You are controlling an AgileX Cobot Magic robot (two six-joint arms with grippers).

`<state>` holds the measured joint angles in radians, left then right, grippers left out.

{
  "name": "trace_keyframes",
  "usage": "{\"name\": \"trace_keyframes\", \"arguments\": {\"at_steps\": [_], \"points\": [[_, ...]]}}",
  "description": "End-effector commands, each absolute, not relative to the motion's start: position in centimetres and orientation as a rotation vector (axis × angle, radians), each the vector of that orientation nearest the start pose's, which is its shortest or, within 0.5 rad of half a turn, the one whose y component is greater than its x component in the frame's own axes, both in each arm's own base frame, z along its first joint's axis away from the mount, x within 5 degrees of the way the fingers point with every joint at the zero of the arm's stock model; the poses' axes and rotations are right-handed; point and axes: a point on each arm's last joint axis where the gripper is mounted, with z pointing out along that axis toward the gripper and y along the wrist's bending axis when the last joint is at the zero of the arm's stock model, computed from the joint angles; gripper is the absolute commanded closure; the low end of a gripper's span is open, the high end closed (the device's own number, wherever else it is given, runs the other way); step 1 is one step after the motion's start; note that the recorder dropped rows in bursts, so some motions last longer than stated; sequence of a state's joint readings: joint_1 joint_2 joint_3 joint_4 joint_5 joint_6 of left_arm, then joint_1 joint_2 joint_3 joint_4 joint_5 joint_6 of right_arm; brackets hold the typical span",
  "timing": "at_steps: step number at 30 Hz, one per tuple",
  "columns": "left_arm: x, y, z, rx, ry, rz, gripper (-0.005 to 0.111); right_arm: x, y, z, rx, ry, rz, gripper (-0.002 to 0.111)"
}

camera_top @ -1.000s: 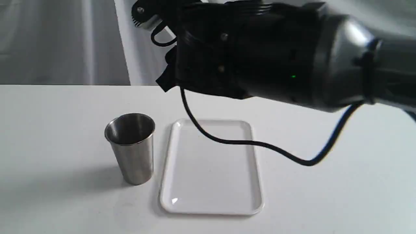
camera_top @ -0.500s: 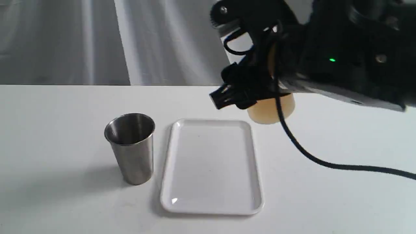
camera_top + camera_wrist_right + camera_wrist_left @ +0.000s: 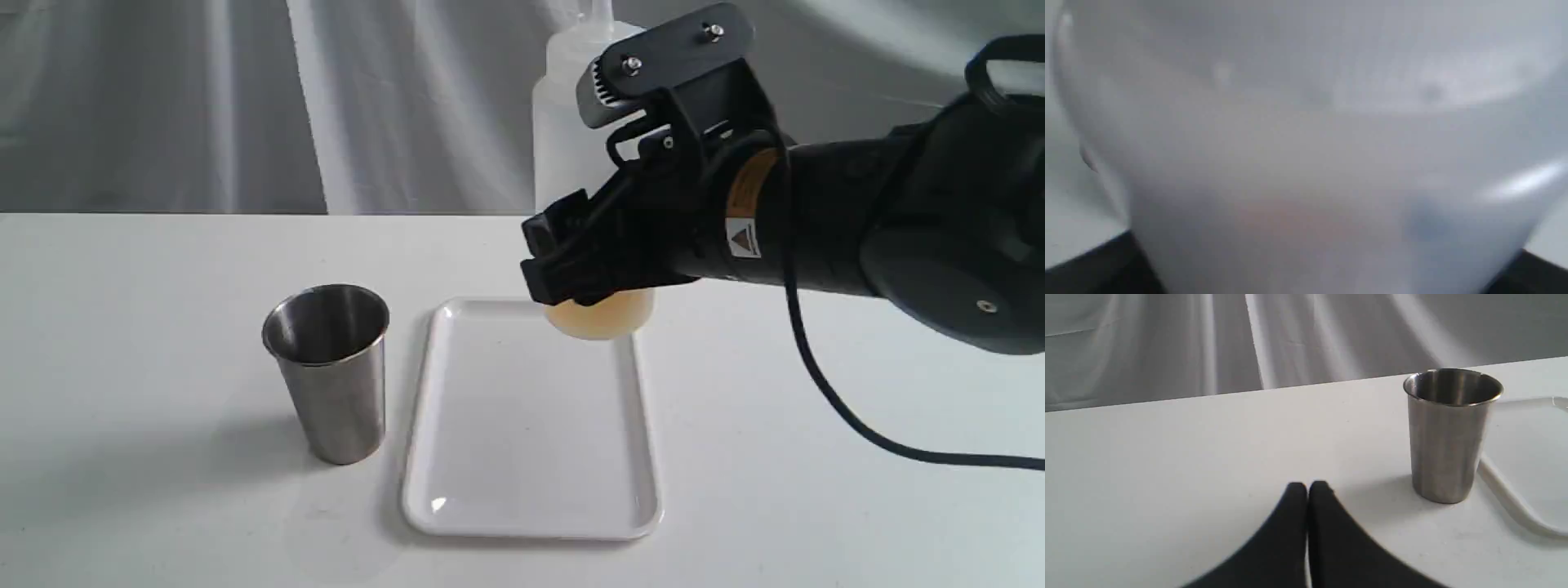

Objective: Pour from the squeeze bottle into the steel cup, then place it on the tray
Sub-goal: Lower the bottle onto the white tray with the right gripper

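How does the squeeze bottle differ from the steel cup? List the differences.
The squeeze bottle is translucent whitish plastic; the steel cup is opaque brushed metal. The bottle is clamped in the right pincer; the cup stands free on the table. The bottle narrows to a nozzle; the cup is open-topped. Both are upright.

Brushed steel cup (image 3: 335, 384), glossy plastic tray (image 3: 531, 441), translucent plastic bottle (image 3: 563, 139)

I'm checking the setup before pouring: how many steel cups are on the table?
1. The steel cup stands upright on the white table, beside the tray. The right arm could hide others behind it.
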<state>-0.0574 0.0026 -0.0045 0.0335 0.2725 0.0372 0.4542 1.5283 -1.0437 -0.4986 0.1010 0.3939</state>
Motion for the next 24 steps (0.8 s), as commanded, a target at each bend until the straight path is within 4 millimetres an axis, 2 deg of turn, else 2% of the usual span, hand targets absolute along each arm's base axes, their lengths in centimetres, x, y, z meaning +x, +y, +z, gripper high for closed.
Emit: {"name": "trace_keyframes", "arguments": {"at_steps": [1, 7, 13, 24], "points": [[5.5, -0.3, 18.9, 0.106, 1.746, 0.009, 0.107, 32.2, 15.5, 28.2, -0.625, 1.896, 0.173, 0.102], [5.5, -0.3, 18.9, 0.106, 1.746, 0.009, 0.107, 33.8, 16.5, 24.9, -0.646, 1.905, 0.194, 0.102], [5.5, -0.3, 18.9, 0.108, 1.746, 0.011, 0.107, 35.2, 17.2, 21.3, -0.580, 1.954, 0.250, 0.102], [5.5, -0.3, 18.9, 0.105, 1.746, 0.008, 0.107, 36.7, 17.1, 17.3, -0.505, 2.000, 0.276, 0.102]]}}
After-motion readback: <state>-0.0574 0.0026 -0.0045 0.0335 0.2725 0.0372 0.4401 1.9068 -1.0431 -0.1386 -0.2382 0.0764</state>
